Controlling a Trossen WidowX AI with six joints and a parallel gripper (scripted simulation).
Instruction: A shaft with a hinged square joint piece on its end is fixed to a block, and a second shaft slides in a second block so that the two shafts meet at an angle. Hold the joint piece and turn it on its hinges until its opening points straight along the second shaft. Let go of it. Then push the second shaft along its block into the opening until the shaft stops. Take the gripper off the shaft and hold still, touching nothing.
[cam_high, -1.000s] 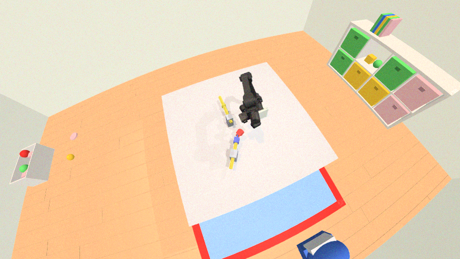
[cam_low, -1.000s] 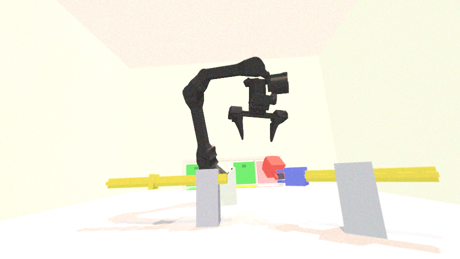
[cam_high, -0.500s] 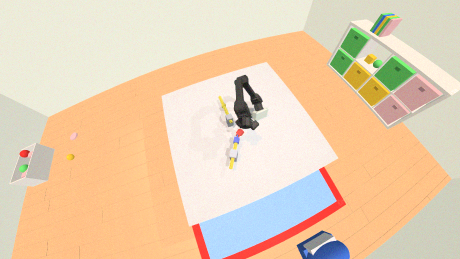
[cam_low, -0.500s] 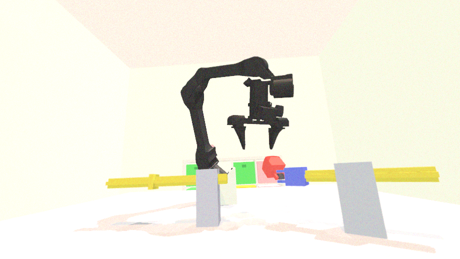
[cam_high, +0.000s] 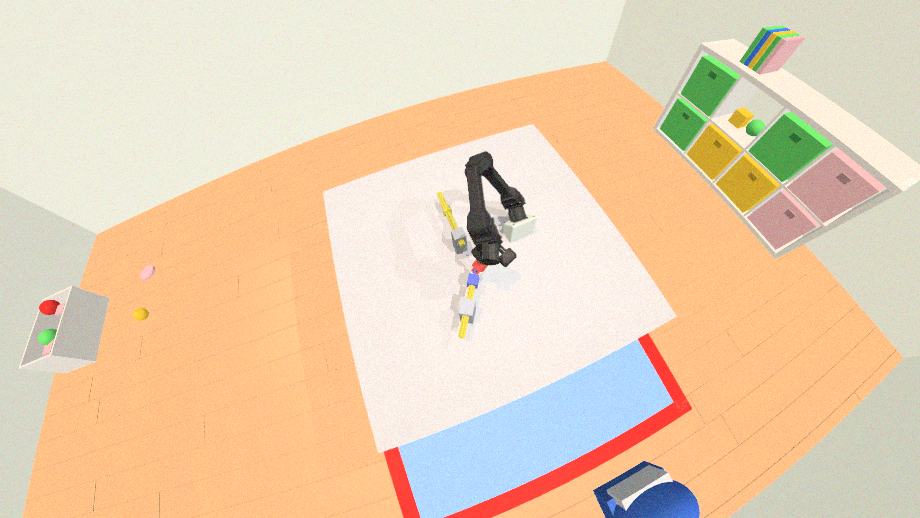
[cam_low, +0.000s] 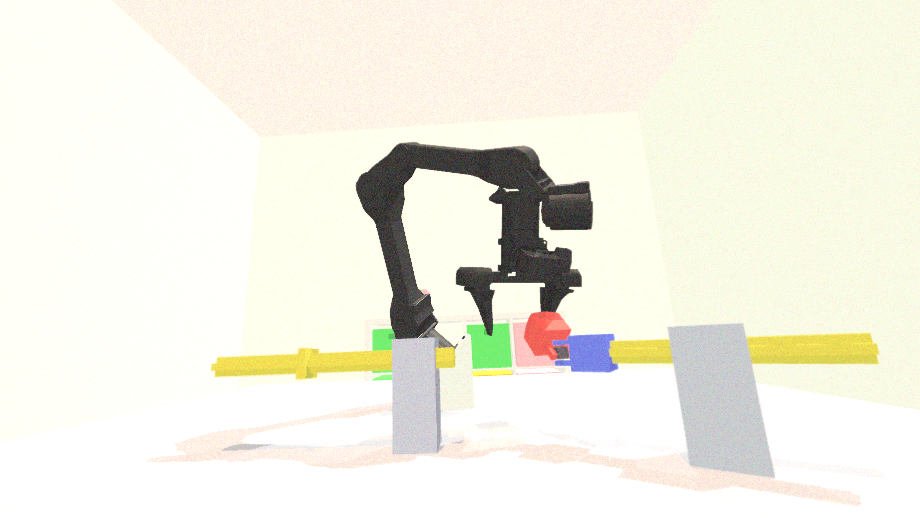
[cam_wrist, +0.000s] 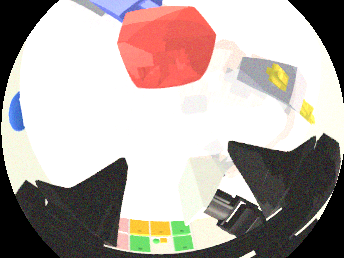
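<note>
End effector: fingers (cam_low: 516, 321) spread wide, nothing between them; pointing down.
Red joint piece: just beside the end effector, near fingertip height; on the blue fork (cam_high: 473, 279) (cam_low: 592, 353) (cam_wrist: 120, 7), tilted off the fork's line. Red piece itself (cam_high: 478, 265) (cam_low: 547, 333) (cam_wrist: 166, 47).
Step in hand: judged as lining up for a grip on the red piece.
Grip: centre the fingers over it before dropping, one each side, pads square to flat faces; close gently, low enough to hold but clear of the fork.
Turn: swing about the hinges in a slow arc, wrist following, until the opening looks down the sliding shaft. A straight pull would probably bind or slip.
Sliding shaft: yellow, collared (cam_high: 446, 206) (cam_low: 354, 360) (cam_wrist: 307, 111), well to one side of the end effector, through its grey block (cam_high: 458, 239) (cam_low: 415, 395) (cam_wrist: 260, 77); not in the opening.
Fixed shaft: yellow (cam_high: 462, 326) (cam_low: 811, 348), beyond the fork, through the other block (cam_high: 467, 307) (cam_low: 721, 398).
In the way: near finger could clip the red piece on descent; fork sits close behind.
</note>
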